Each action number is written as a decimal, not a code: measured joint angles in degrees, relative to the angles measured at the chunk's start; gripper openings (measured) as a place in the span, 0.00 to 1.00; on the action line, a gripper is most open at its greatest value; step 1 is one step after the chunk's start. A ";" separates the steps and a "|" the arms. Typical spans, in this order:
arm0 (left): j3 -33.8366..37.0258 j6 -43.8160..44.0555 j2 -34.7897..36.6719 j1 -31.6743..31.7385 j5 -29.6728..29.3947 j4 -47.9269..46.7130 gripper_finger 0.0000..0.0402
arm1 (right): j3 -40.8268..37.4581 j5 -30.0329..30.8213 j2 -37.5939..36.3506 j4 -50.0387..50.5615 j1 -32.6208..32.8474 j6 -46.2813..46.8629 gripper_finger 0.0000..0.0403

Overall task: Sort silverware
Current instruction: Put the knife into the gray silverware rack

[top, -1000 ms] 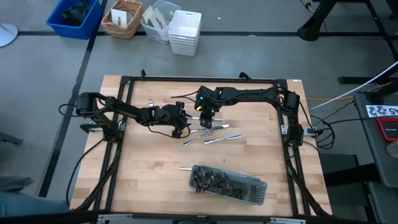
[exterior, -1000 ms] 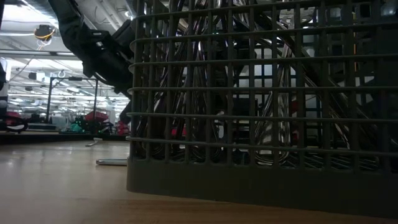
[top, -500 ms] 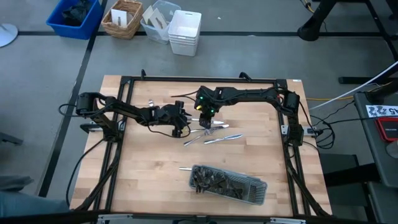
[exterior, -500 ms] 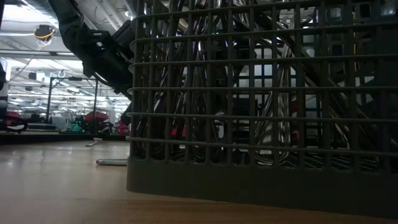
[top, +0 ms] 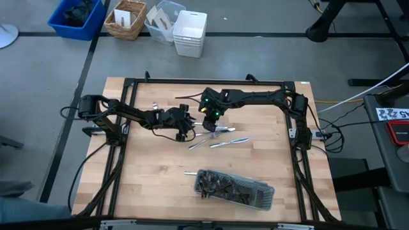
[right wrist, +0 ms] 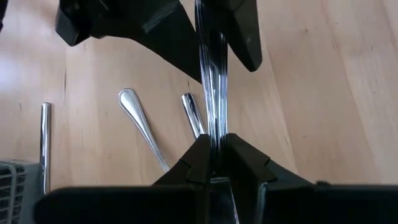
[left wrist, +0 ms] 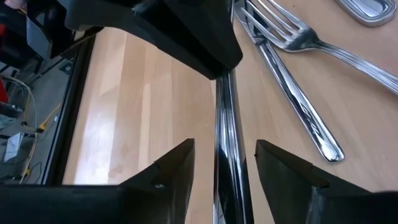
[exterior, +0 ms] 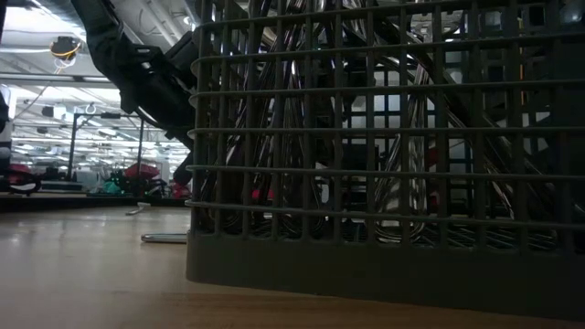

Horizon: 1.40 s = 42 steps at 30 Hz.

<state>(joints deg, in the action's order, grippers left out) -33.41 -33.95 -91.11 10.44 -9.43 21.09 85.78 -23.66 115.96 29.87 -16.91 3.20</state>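
Note:
One slim piece of silverware [right wrist: 211, 93] is held in my right gripper [right wrist: 214, 146], above the middle of the table [top: 160, 166]. One end [left wrist: 227, 124] runs between the two fingers of my left gripper [left wrist: 225, 152]. Those fingers stand open on either side of it, apart from it. In the high view the two grippers meet nose to nose, left [top: 185, 128] and right [top: 211, 121]. A fork [left wrist: 292, 37] and other loose pieces [top: 220, 140] lie flat on the wood just beside them. The grey mesh tray [top: 234, 187] holds several more. My right gripper pinches the piece's stem [right wrist: 212, 127] between its two fingers. The fingers slant downward from the table's right side. The piece lies across the fingers, sticking out on both sides of them, one end toward my left gripper, and is held off the wood.
A single piece [top: 192, 172] lies left of the tray and another [top: 155, 105] near the far left. The tray [exterior: 384, 183] fills most of the low view. Bins and baskets [top: 190, 32] stand on the floor beyond the far edge.

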 joint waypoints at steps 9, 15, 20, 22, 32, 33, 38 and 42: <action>0.00 -0.46 0.00 0.00 0.02 0.03 0.18 | -0.02 0.00 0.00 0.00 0.00 0.00 0.11; 0.00 -0.36 -0.02 -0.04 0.04 -0.06 0.03 | -0.01 -0.12 -0.09 -0.04 0.00 -0.04 0.10; 0.00 0.91 -0.02 -0.02 0.04 0.39 0.04 | -0.02 -0.09 -0.09 -0.04 0.00 -0.32 0.10; 0.00 1.02 -0.02 -0.02 0.04 0.38 0.03 | -0.02 0.08 -0.09 -0.04 0.00 -0.46 0.10; 0.00 2.70 -0.02 -0.02 0.02 0.42 0.03 | -0.02 0.07 -0.09 -0.05 0.02 -0.50 0.20; 0.00 3.07 -0.02 -0.02 0.02 0.40 0.03 | -0.02 0.07 -0.09 -0.06 0.04 -0.50 0.22; 0.00 5.28 -0.02 -0.02 0.01 -0.69 0.03 | 0.10 0.07 -0.09 0.19 0.04 -0.52 0.31; 0.00 7.93 -0.02 -0.01 0.01 -1.30 0.03 | 4.46 0.84 -0.09 6.73 -0.29 -1.25 0.33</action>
<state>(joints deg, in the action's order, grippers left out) -33.41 -26.02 -91.13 10.43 -9.42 19.79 90.24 -22.82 115.87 36.60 -17.19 1.96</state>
